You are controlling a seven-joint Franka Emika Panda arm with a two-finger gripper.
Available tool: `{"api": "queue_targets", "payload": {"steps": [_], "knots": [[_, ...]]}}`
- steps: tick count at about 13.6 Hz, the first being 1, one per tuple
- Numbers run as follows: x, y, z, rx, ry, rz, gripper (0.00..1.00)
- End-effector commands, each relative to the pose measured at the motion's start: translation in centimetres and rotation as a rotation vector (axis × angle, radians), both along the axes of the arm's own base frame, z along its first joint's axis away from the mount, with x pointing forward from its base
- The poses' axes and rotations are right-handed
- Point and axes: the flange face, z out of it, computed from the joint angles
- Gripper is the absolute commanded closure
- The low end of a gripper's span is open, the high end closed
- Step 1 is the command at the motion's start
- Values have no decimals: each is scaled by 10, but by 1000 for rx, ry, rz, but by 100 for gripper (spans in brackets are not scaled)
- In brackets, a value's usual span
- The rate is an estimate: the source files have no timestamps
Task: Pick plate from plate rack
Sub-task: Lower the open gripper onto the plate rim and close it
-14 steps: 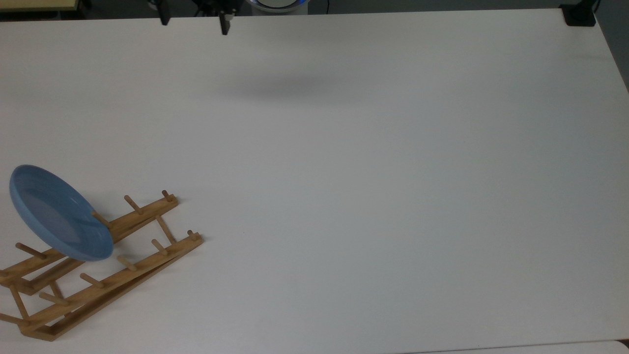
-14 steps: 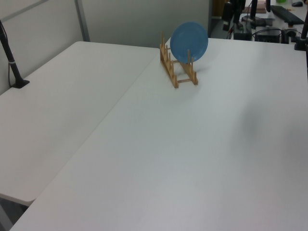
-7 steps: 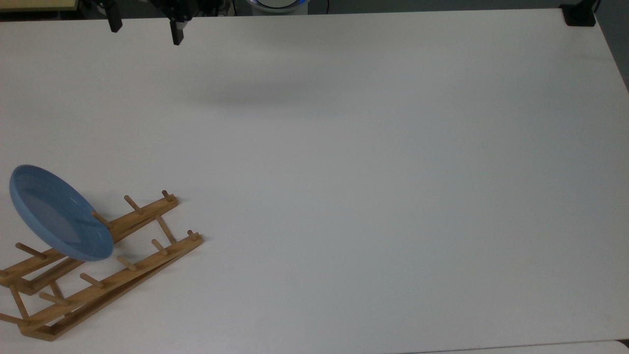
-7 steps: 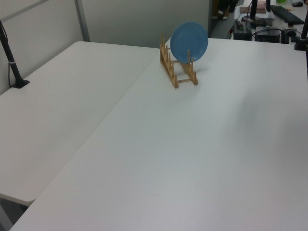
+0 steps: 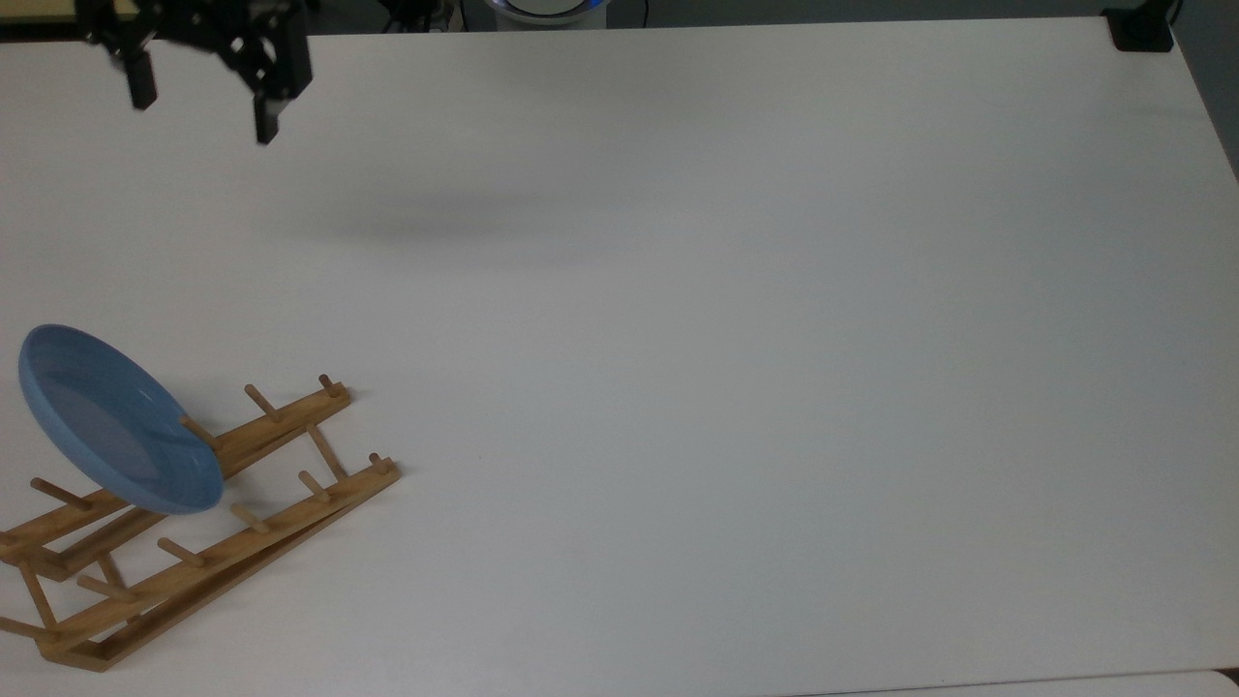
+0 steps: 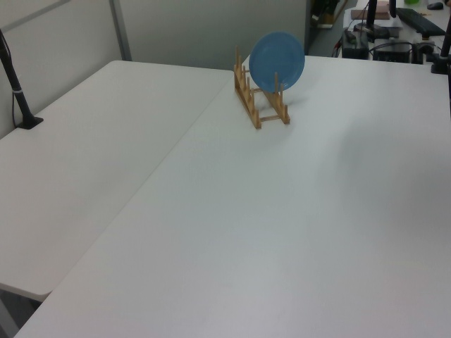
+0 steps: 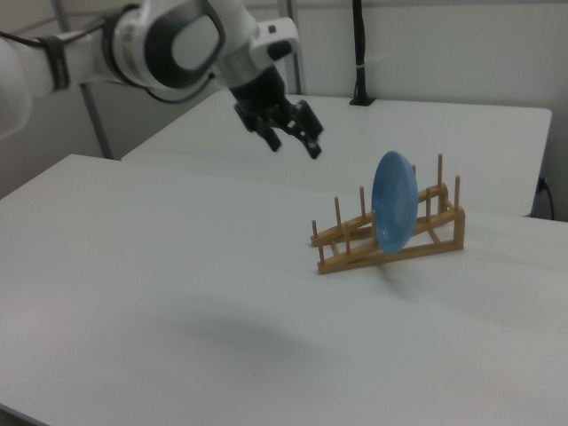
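Note:
The blue plate (image 5: 111,421) stands on edge between the pegs of the wooden plate rack (image 5: 281,518) at the top view's lower left, leaning slightly. In the left view the plate (image 6: 277,61) and rack (image 6: 257,113) are at the far end of the table. In the right view the plate (image 7: 393,213) is upright in the rack (image 7: 426,240). My gripper (image 5: 203,111) hangs open and empty above the table near the top view's upper left, well apart from the plate. In the right view the gripper (image 7: 295,146) is up and to the left of the rack.
A black mount (image 5: 1140,29) sits at the top view's upper right corner. A black post (image 6: 17,91) stands on a second white table (image 6: 91,141) at the left view's left. The white table (image 5: 726,387) stretches wide to the rack's right in the top view.
The gripper has travelled toward the top view's left and a little down the picture, nearer the plate's side of the table. Plate and rack have not moved.

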Motion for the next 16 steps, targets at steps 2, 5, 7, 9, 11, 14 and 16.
{"api": "queue_targets", "payload": {"steps": [2, 5, 7, 9, 11, 14, 16], "knots": [[31, -25, -38, -85, -59, 20, 11], [47, -41, -63, -129, -108, 28, 12], [56, -56, -67, -146, -144, 18, 22], [63, -75, -78, -165, -155, 0, 30], [74, -97, -96, -184, -198, -28, 30], [85, -102, -118, -195, -221, -39, 36], [86, -101, -121, -202, -218, -45, 38]]}}
